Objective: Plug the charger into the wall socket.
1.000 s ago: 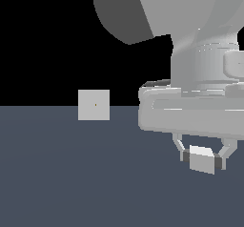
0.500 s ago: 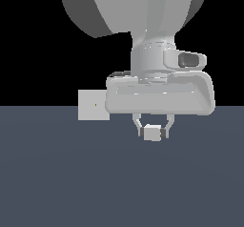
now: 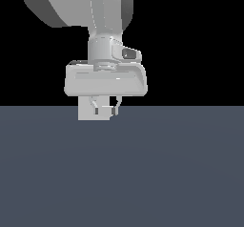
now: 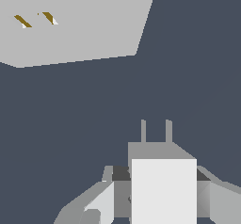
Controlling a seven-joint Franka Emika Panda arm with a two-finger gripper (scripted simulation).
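Gripper (image 4: 162,197) pinching the charger (image 4: 163,190) by its sides, prongs (image 4: 155,131) pointing out front toward the socket (image 4: 75,20) so they can slide into its two slots, though charger sits off-line from the slots and near, not touching.

you moved the arm across toward the exterior view's left. a second ago the tool (image 3: 105,110) hung low, well to the right of the wall socket (image 3: 86,112). now it sits right in front of the socket and hides part of it. the tool went up too, so it is now level with the plate. the charger (image 4: 163,190) went along with it, pinched in the tool, and now looks smaller.
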